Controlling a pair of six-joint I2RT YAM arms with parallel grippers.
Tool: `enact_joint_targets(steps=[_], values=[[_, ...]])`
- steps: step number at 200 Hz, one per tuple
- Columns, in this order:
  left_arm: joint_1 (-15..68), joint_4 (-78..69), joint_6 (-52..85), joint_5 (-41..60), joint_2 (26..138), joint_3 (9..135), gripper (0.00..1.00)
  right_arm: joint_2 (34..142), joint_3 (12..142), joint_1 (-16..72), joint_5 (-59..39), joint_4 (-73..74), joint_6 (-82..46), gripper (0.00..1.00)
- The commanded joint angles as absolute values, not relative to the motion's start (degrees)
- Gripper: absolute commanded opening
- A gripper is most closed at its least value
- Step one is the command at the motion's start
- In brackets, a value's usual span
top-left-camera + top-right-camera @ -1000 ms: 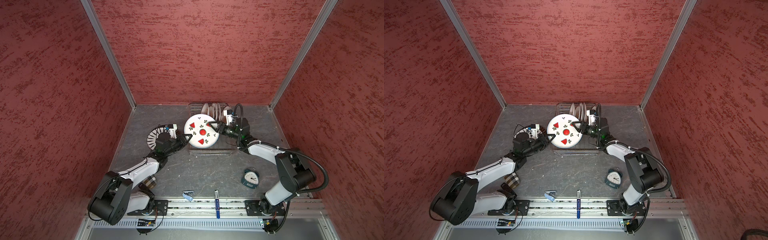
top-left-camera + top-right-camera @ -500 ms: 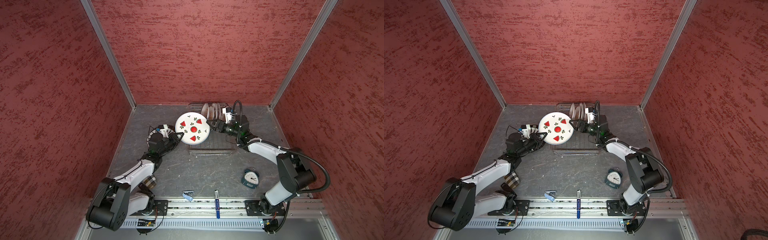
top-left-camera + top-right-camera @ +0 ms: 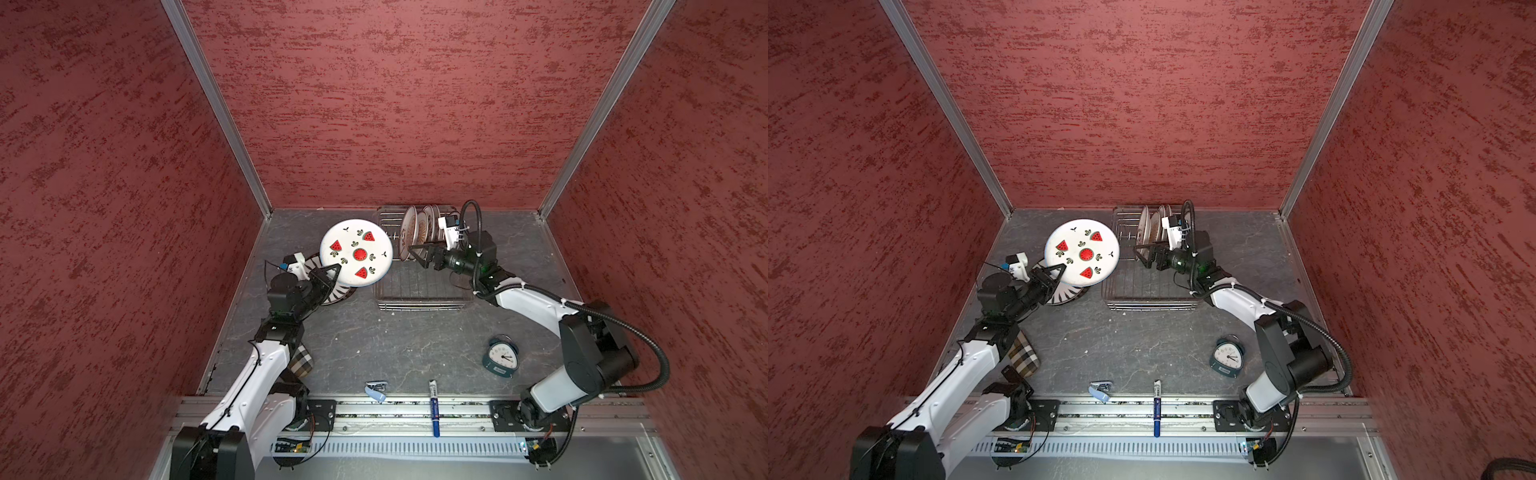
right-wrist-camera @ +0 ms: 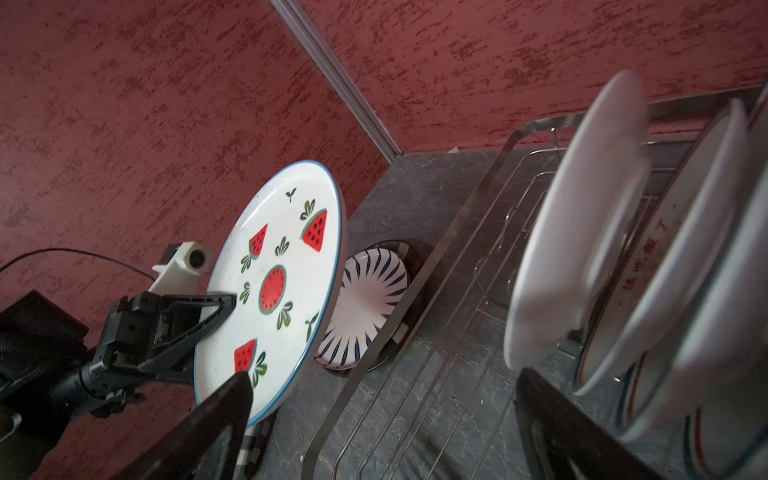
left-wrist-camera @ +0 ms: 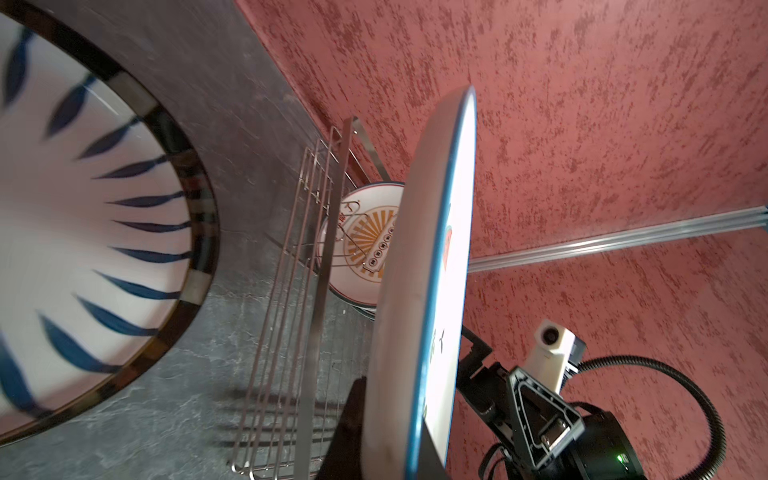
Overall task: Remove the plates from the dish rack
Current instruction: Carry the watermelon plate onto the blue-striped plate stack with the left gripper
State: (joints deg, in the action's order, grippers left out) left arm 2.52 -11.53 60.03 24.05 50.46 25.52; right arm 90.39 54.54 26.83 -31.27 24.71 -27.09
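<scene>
Unloading scene in both top views: the left fingers (image 3: 327, 274) are clamped on the rim of the watermelon plate (image 3: 356, 252), which hangs tilted in the air just left of the dish rack (image 3: 419, 291) and above a blue-dash plate (image 3: 337, 293) lying flat on the grey surface (image 3: 395, 340). The right fingers (image 3: 417, 248) stand wide apart above the rack floor and grip nothing, just beside the upright plates (image 3: 417, 230). These plates are grouped at the rack's far end, and the near part of the rack holds no plate.
</scene>
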Motion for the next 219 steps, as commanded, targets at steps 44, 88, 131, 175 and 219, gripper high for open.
enact_joint_targets(steps=[44, 88, 131, 175, 219], values=[[-6.5, 2.4, 56.6, 23.1, 39.6, 26.9, 0.02, 93.2, 63.1, 34.6, -34.9, 19.4, -15.1, 0.97], [-9.8, 6.1, 54.1, 20.9, 41.0, 24.9, 0.02, 95.1, 66.0, 37.4, -34.3, 16.8, -11.6, 0.98], [-12.0, 3.0, 53.6, 20.6, 45.5, 24.0, 0.02, 95.8, 66.1, 38.1, -34.4, 17.1, -11.8, 0.97], [-10.1, 3.1, 51.4, 15.3, 48.4, 24.9, 0.05, 98.4, 67.5, 39.7, -35.7, 16.5, -11.5, 0.97], [-8.3, 5.4, 49.4, 8.0, 50.2, 26.5, 0.07, 101.1, 70.4, 41.0, -34.8, 14.6, -10.5, 0.97]])
